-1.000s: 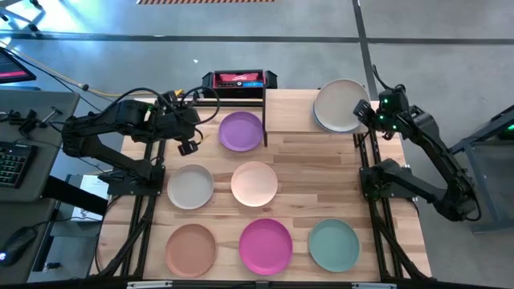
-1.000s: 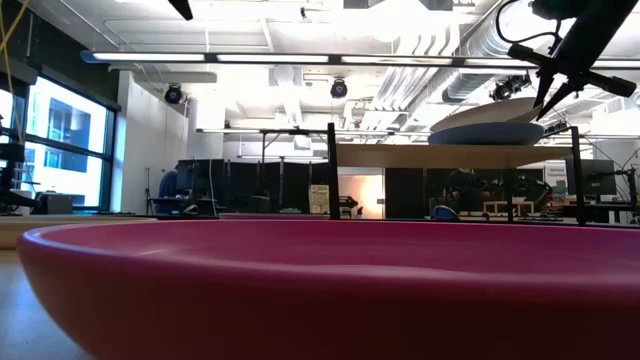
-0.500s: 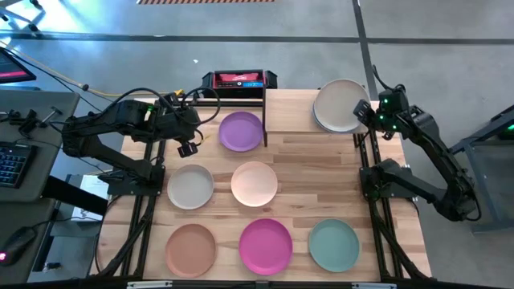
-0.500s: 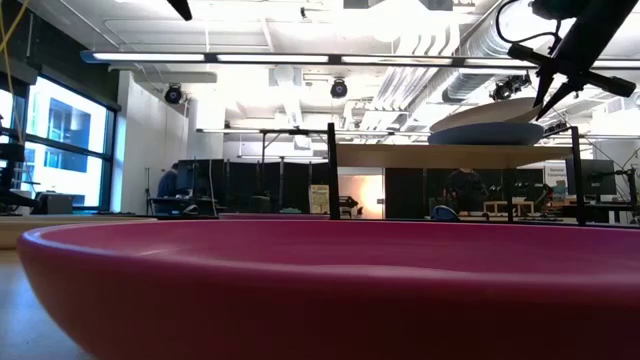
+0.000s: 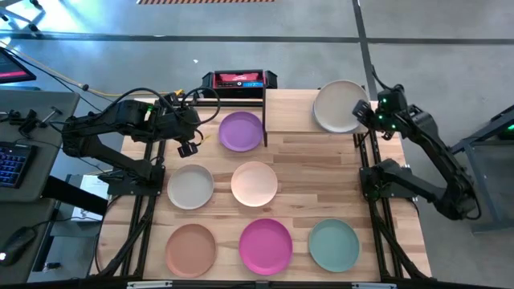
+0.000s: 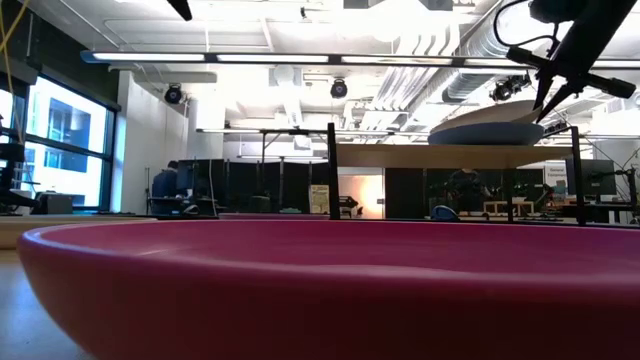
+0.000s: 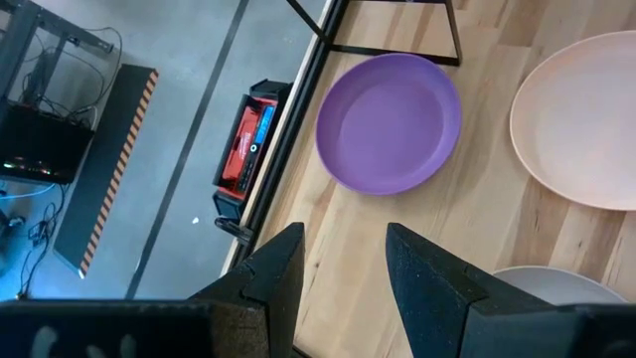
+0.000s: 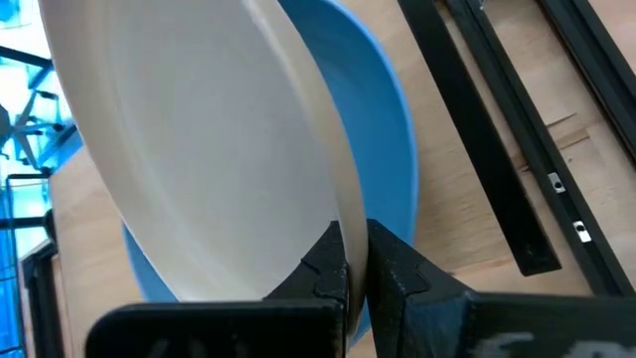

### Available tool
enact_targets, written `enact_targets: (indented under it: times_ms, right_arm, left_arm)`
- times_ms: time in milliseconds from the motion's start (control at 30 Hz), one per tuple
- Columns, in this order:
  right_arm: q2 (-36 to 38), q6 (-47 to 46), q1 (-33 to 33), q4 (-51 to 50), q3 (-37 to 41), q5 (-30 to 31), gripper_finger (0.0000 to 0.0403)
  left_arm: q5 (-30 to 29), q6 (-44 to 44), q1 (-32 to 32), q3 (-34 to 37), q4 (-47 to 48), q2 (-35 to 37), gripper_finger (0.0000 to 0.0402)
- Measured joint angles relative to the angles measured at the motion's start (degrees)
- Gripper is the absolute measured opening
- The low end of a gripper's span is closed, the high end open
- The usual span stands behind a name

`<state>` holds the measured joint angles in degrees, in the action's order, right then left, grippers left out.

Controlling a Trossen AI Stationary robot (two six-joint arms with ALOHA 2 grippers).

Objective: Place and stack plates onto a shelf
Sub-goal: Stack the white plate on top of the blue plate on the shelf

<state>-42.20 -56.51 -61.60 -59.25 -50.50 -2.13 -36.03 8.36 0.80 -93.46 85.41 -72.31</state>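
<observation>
The cream plate [image 5: 337,105] is tilted over the blue plate [image 8: 396,149], which lies flat on the shelf [image 6: 450,155] at the table's far right. My right gripper [image 5: 364,113] is at the cream plate's right rim, shut on it. In the low view the cream plate [image 6: 497,110] slants up toward the right gripper [image 6: 548,92] above the blue plate [image 6: 487,133]. My left gripper [image 7: 343,268] hovers open over the table, left of the purple plate [image 5: 241,131]. My right gripper pinches the cream plate's rim [image 8: 350,227] on its right side between the two fingers, one above the rim and one under it. The fingers come from the table's right, slanting down. The plate is tilted, its held side high and its left side low over the blue plate; whether they touch, I cannot tell.
Flat on the tabletop lie the purple plate, grey-beige plate [image 5: 190,186], peach plate [image 5: 254,183], terracotta plate [image 5: 191,249], magenta plate [image 5: 266,246] and teal plate [image 5: 334,245]. The shelf's black post [image 5: 265,112] stands beside the purple plate. A red and black box [image 5: 238,79] sits at the far edge.
The cream plate has tipped down a little in the right gripper, its left side sinking closer to the blue plate, so less of the blue plate shows from above. The left arm has kept still.
</observation>
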Motion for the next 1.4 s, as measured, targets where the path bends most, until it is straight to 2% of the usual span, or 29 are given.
enact_targets:
  times_ms: [467,567,800,967,1167,1400]
  right_arm:
    - [-2.07,0.21,0.00,0.86,0.00,-0.08,0.0003]
    - [-2.07,-0.17,-0.02,0.84,0.00,-0.04,0.0022]
    - [-2.07,-0.04,-0.02,0.83,0.00,-0.02,0.0102]
    - [-1.94,0.07,-0.02,1.34,0.00,-0.04,0.0141]
    - [0.85,0.00,-0.02,2.52,0.00,-1.10,0.0165]
    - [3.88,-0.17,-0.02,0.12,0.00,-0.91,0.0168]
  left_arm:
    - [0.00,0.00,0.00,0.01,0.02,0.00,0.0133]
    - [0.00,0.00,0.00,0.01,0.01,0.00,0.0133]
    - [0.00,0.00,0.00,0.01,0.00,0.00,0.0133]
    - [0.00,0.00,0.00,-0.02,0.00,0.00,0.0133]
    - [0.00,0.00,0.00,0.01,0.00,0.00,0.0133]
    - [0.01,0.00,-0.02,-0.01,0.01,0.00,0.0133]
